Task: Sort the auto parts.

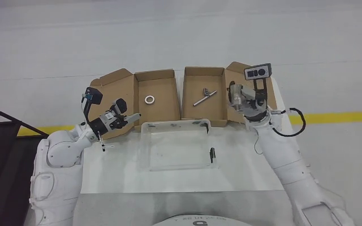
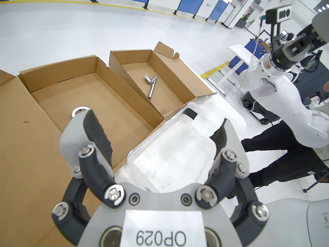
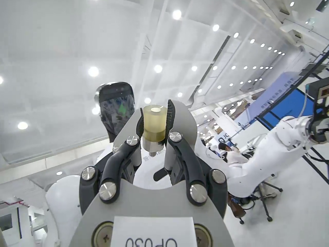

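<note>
Broadly, the hazards run like this:

- At the left, the left gripper [image 2: 154, 125] hangs empty with its jaws spread wide, well above the outer flap of the left box [image 1: 160, 108]. A careless sweep could hook that flap and drag the box.
- The metal ring [image 1: 149, 99] lies alone on the left box's floor. A knock to the box would probably send it sliding or rolling.
- The clear tray [image 1: 175, 123] sits in the middle, just near of both boxes. Its see-through walls are easy to misjudge, so an arm crossing low could clip the rim.
- The right box [image 1: 195, 83] holds a metal rod [image 1: 205, 97]. Anything dropped from a height might bounce off it and out.
- At the far right, the right gripper [image 3: 154, 114] is tipped up toward the ceiling, jaws pinching a yellowish bushing [image 3: 153, 127] by its round sides. When the wrist rolls back over, the smooth cylinder could twist or slip free, or land in the wrong box.
</note>
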`<state>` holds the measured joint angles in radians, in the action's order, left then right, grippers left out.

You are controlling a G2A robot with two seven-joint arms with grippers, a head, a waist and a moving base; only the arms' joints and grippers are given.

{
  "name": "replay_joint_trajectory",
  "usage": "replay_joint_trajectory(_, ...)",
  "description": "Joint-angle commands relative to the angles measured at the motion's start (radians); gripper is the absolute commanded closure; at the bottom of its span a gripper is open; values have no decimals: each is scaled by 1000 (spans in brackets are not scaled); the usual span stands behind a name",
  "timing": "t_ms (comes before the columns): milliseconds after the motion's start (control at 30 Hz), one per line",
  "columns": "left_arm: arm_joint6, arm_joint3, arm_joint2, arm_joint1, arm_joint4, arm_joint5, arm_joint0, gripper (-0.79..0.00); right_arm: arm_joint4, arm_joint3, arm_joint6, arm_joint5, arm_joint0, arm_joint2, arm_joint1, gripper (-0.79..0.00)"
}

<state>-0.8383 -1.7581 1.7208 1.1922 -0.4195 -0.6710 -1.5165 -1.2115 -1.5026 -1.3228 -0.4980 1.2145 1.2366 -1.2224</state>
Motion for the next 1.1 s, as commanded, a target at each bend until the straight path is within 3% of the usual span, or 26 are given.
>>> replay_joint_trajectory(0,0,0,0,0,0,0,0,-785,108,-6,34,-34,2,7,-14,0)
replay_joint_trajectory(300,0,0,0,0,0,0,0,-785,458,19,233,-233,-18,-45,-35,0)
replay_joint_trajectory(700,0,0,0,0,0,0,0,-785,482,21,246,-237,-19,-44,-34,0)
replay_joint_trajectory(933,0,0,0,0,0,0,0,-785,1045,-89,662,-266,13,-47,-51,0)
replay_joint_trajectory(1067,0,0,0,0,0,0,0,-785,1418,-151,932,-226,40,-65,-70,0)
